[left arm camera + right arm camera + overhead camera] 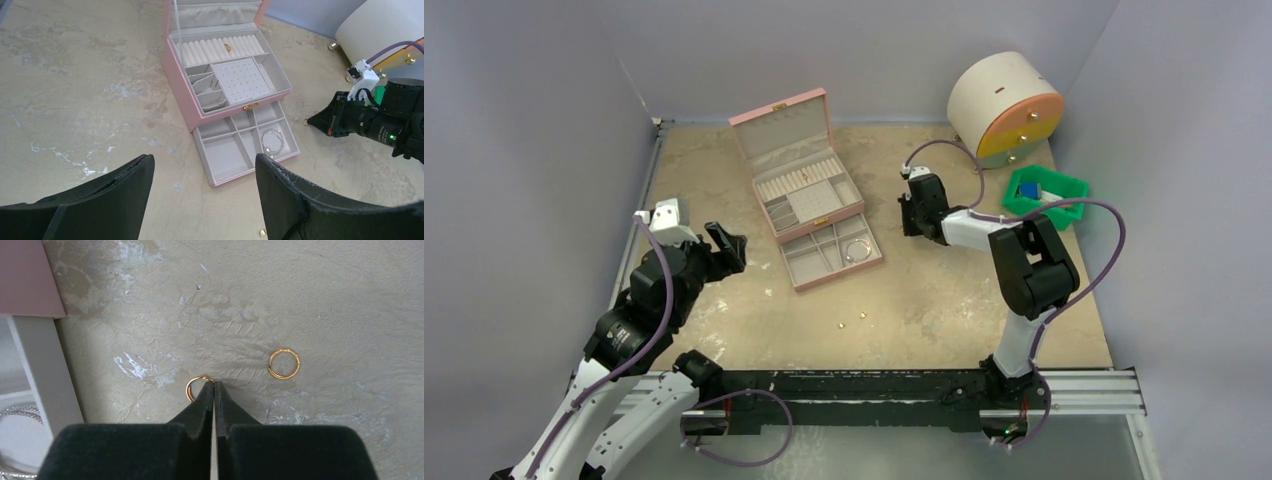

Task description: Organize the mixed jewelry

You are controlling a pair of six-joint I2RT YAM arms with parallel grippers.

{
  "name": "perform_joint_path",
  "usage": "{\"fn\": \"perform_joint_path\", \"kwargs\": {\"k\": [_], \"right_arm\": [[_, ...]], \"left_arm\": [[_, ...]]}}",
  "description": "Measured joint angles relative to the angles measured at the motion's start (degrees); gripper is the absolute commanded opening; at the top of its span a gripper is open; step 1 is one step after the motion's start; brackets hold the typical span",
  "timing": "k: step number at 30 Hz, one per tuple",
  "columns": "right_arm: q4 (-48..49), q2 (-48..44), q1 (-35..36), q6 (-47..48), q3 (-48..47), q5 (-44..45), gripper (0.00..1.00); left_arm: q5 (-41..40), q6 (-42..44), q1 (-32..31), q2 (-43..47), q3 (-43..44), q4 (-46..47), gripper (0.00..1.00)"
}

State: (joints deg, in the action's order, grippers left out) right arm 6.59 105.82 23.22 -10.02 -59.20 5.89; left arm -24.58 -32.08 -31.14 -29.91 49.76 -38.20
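**Where the Black Tips Meet, a Gold Ring Lies**

As the right wrist view shows, the right gripper (213,385) is closed. Its matte black tips are pressed together at the right edge of a thin gold wire ring (198,388), which lies flat on the mottled beige tabletop (325,300); a firm pinch cannot be confirmed. A second gold hoop (284,363) lies apart, to the upper right. Left of that arm, the pink jewellery box (809,190) is seen, with the silvery bracelet loop (856,251) in its open grey drawer (819,262). The left gripper (729,250) is spread wide, empty and farther off.
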Motion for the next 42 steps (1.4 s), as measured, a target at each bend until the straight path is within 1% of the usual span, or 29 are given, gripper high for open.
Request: {"fn": "perform_joint_path", "kwargs": {"k": [10, 17, 26, 34, 38, 42], "right_arm": [[-0.37, -1.27, 2.29, -0.66, 1.25, 0.63, 0.00], [-2.62, -4.94, 3.04, -2.23, 4.59, 0.63, 0.00], [-4.61, -12.33, 4.13, -3.67, 8.37, 0.72, 0.00], [-7.89, -22.32, 7.69, -5.14, 9.75, 1.05, 0.00], [-9.57, -28.00, 10.64, -6.97, 9.75, 1.05, 0.00], [-10.49, -32.81, 14.78, -9.44, 9.73, 1.07, 0.00]], "left_arm": [[0.76, 0.20, 0.00, 0.00, 0.00, 0.46, 0.73], [2.01, 0.20, 0.00, -0.02, 0.00, 0.87, 0.73], [4.92, 0.15, 0.00, -0.66, 0.00, 1.22, 0.73], [11.30, -1.64, 0.02, -3.04, 0.00, 2.82, 0.73], [16.31, -4.55, 0.04, -4.46, -0.07, 5.46, 0.73], [21.94, -8.31, 0.11, -6.62, -1.75, 9.88, 0.71]]}}
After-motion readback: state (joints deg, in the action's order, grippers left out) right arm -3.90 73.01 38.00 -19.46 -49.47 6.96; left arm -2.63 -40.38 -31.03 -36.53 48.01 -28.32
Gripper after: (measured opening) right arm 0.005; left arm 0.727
